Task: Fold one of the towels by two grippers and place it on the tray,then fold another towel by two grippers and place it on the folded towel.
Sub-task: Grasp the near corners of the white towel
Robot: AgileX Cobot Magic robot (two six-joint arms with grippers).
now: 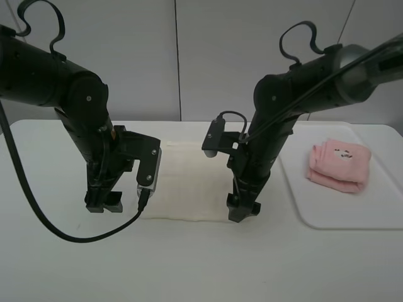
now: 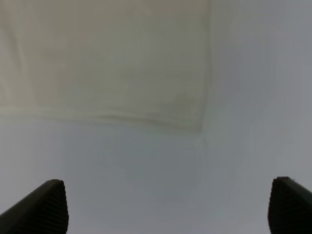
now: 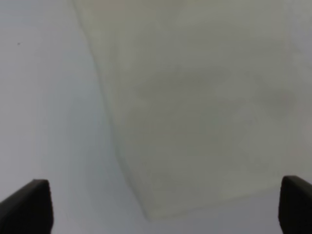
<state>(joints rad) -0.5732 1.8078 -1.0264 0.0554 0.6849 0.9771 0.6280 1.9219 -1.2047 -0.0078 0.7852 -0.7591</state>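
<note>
A cream towel (image 1: 189, 182) lies flat on the white table (image 1: 189, 264). The left gripper (image 1: 105, 204) points down just beside its near left corner, and the right gripper (image 1: 242, 211) at its near right corner. Further right, a folded pink towel (image 1: 338, 165) sits on the white tray (image 1: 378, 217).

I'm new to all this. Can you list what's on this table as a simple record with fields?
Tray: white, at the right of the table
Pink towel: folded, on the tray
Cream towel: spread flat, mid-table
Left gripper: open, by the cream towel's near left corner
Right gripper: open, by its near right corner
</note>
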